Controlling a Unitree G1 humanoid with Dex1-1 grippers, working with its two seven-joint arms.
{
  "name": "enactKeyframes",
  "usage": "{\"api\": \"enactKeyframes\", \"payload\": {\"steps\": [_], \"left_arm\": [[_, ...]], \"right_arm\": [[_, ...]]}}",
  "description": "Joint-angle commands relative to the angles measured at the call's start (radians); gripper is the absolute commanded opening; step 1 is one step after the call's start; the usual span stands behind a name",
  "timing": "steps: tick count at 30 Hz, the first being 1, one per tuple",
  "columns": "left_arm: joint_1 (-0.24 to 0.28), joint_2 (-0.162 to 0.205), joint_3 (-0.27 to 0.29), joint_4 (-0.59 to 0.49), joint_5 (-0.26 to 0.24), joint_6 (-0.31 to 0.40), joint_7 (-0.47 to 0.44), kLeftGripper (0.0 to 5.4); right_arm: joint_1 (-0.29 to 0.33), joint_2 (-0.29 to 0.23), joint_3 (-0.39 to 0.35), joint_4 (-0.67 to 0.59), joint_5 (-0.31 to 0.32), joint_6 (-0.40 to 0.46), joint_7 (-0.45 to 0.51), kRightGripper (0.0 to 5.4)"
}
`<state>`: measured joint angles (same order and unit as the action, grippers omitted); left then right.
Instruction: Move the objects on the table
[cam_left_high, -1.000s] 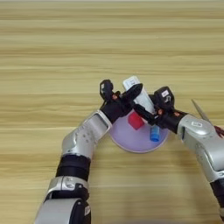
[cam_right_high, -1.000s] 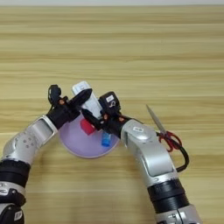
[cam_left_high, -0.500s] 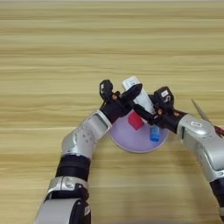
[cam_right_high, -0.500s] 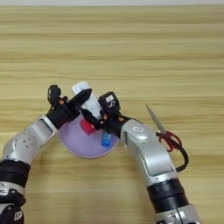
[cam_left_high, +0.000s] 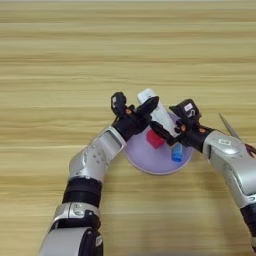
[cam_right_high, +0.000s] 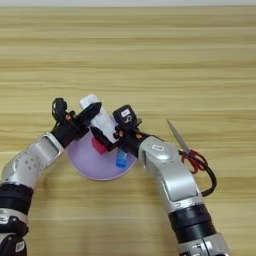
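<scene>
1. Your left gripper (cam_left_high: 148, 107) and right gripper (cam_left_high: 165, 131) are meeting over the far rim of the plate (cam_left_high: 150, 165), and both are at the white device (cam_left_high: 156, 111). The left fingers (cam_left_high: 149, 105) are lying against its far, upper end; the right fingers (cam_right_high: 101, 136) are sitting at its near, lower end. You cannot tell from here which pair is really pinching it, or whether either pair is spread.

2. The relation that matters: the device's long axis is running from far-left to near-right, tilted, so the two pairs of fingers are lining up along that axis, one at each end. Neither arm is clearly nearer; each is touching its own end.

3. The device is hanging above the plate's far edge, not lying flat on it.

4. Just under the fingers, the red cube (cam_left_high: 155, 138) is resting on the plate, and the blue glue stick (cam_left_high: 176, 153) is lying beside it toward your right arm.

5. Further out to the right, the scissors (cam_right_high: 187, 150) are lying on the worktop (cam_left_high: 60, 65), blades pointing away, well clear of the plate and closest to your right arm.

6. As a judgement: if you are handing over, one pair should be releasing only once the other is holding firmly.
</scene>
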<state>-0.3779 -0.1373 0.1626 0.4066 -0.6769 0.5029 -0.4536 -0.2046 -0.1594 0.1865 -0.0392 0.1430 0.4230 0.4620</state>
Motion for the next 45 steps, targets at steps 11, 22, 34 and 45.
{"api": "enactKeyframes", "payload": {"steps": [11, 22, 34, 45], "left_arm": [[0.002, 0.003, 0.022, 0.028, 0.038, -0.058, 0.027, 1.10], [-0.025, 0.044, 0.058, 0.059, 0.060, -0.092, 0.030, 1.10], [-0.062, 0.181, 0.178, 0.020, 0.000, -0.032, 0.031, 1.10], [-0.075, 0.278, 0.207, 0.102, 0.051, -0.026, 0.090, 1.10]], "right_arm": [[-0.014, -0.022, -0.033, -0.001, 0.010, -0.025, 0.002, 5.40], [-0.022, -0.034, -0.067, 0.002, 0.024, -0.044, 0.012, 5.40], [-0.026, -0.031, -0.075, 0.011, 0.024, -0.043, 0.002, 5.40], [-0.029, -0.025, -0.073, 0.017, 0.021, -0.042, -0.005, 5.40]]}}
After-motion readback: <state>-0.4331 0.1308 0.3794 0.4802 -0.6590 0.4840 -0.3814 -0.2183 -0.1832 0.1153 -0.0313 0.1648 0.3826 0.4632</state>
